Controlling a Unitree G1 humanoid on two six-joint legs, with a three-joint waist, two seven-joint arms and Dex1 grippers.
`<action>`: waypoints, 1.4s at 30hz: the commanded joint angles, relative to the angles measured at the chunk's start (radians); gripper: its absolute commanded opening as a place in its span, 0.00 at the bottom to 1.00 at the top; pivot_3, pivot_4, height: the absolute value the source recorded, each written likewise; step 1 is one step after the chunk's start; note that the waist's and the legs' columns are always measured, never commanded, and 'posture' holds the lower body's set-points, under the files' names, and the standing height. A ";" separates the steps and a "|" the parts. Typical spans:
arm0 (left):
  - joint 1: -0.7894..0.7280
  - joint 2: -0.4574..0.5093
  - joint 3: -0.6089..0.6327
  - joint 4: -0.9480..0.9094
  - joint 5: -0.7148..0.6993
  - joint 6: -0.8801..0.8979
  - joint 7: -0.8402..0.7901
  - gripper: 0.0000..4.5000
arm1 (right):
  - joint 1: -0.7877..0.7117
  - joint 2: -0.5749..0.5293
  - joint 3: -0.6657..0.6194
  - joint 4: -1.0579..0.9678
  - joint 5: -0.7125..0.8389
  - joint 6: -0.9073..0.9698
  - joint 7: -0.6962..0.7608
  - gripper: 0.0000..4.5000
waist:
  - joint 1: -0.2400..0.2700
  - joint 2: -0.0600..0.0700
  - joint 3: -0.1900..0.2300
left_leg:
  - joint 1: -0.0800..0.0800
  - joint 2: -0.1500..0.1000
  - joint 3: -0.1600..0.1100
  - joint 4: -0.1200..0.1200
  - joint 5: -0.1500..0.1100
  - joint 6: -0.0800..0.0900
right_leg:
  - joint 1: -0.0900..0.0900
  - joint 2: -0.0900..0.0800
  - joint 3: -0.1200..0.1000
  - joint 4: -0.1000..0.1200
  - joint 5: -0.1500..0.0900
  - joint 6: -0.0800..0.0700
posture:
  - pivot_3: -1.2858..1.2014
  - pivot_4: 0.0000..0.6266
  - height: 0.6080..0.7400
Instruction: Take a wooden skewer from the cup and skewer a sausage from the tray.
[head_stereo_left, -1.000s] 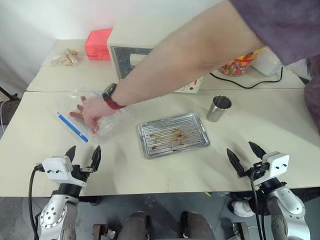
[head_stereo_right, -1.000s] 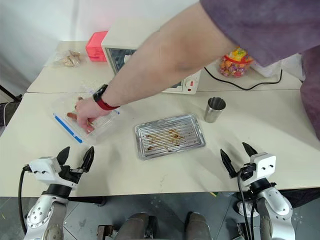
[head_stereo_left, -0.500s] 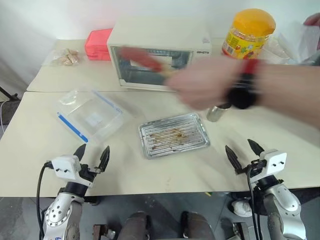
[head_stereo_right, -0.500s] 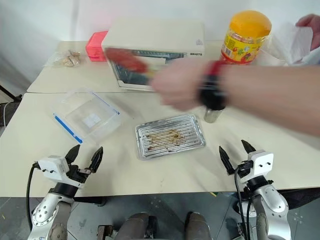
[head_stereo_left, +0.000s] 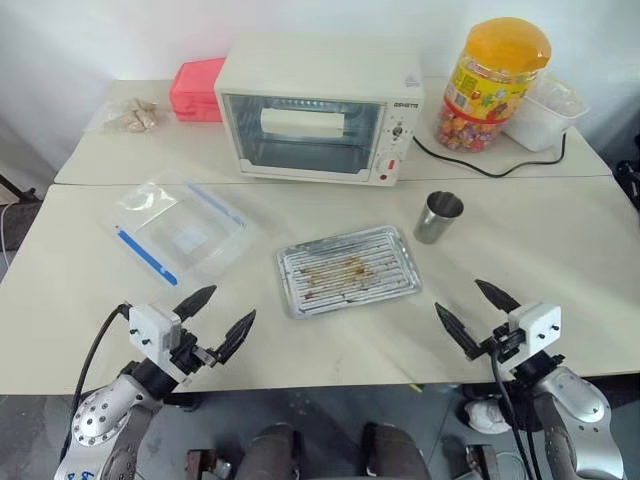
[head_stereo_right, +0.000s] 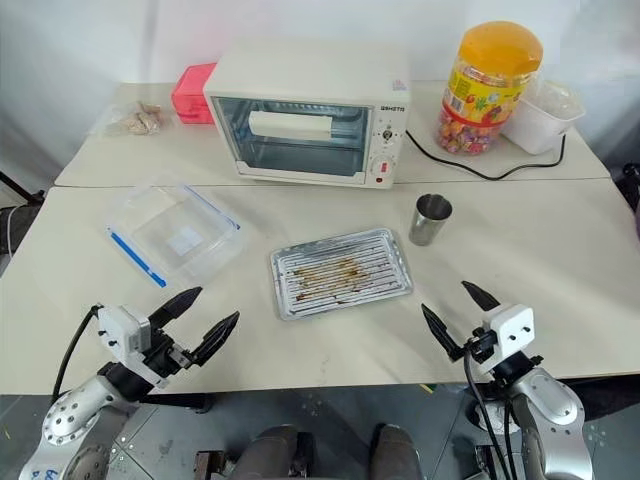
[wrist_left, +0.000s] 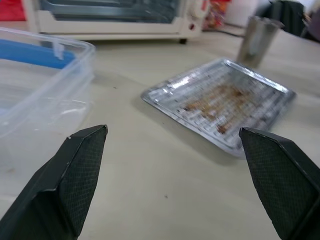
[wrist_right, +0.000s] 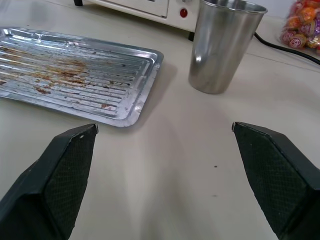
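Tray (head_stereo_left: 348, 270) lies at the middle of the table (head_stereo_left: 560, 250), a shallow silver pan with a ridged bottom marked by brown grease stains; no sausage can be seen on it. Just to its far right stands the cup (head_stereo_left: 438, 217), a small steel tumbler, upright and apart from the tray. Its inside cannot be made out in the head views, and in the right wrist view its rim is seen from the side.

To the left of the tray sits a clear plastic box (head_stereo_left: 180, 231) with a blue edge. Along the far side of the table stand a white toaster oven (head_stereo_left: 320, 107), a candy jar (head_stereo_left: 492, 70) with an orange lid to its right, and a white tub (head_stereo_left: 546, 110) further right. A red box (head_stereo_left: 197, 88) and a small bag (head_stereo_left: 127, 115) lie at the far left.

At the near left edge the left end effector (head_stereo_left: 213, 315) hangs with its two black fingers spread wide and nothing between them. At the near right edge the right end effector (head_stereo_left: 468, 312) is likewise spread wide and holds nothing, pointing toward the cup and tray.
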 joint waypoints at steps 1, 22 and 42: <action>-0.013 0.008 0.018 0.005 0.001 -0.019 -0.013 0.99 | 0.008 -0.006 -0.010 -0.023 0.003 -0.021 0.003 1.00 | 0.001 0.000 0.000 | 0.000 0.000 0.000 0.000 0.000 0.000 | 0.000 0.000 0.000 0.000 0.000 0.000 | 0.52 0.24 1.00; -0.061 -0.028 -0.008 0.024 0.014 0.004 0.028 0.99 | 0.017 0.014 -0.010 -0.007 -0.002 -0.031 -0.025 1.00 | 0.000 0.000 0.000 | 0.000 0.000 0.000 0.000 0.000 0.000 | 0.000 0.000 0.000 0.000 0.000 0.000 | 0.52 0.24 1.00; -0.054 -0.047 -0.013 0.022 0.036 0.000 0.034 0.99 | 0.014 0.012 -0.008 0.005 -0.013 -0.026 -0.030 1.00 | 0.001 0.000 0.000 | 0.000 0.000 0.000 0.000 0.000 0.000 | 0.000 0.000 0.000 0.000 0.000 0.000 | 0.52 0.24 1.00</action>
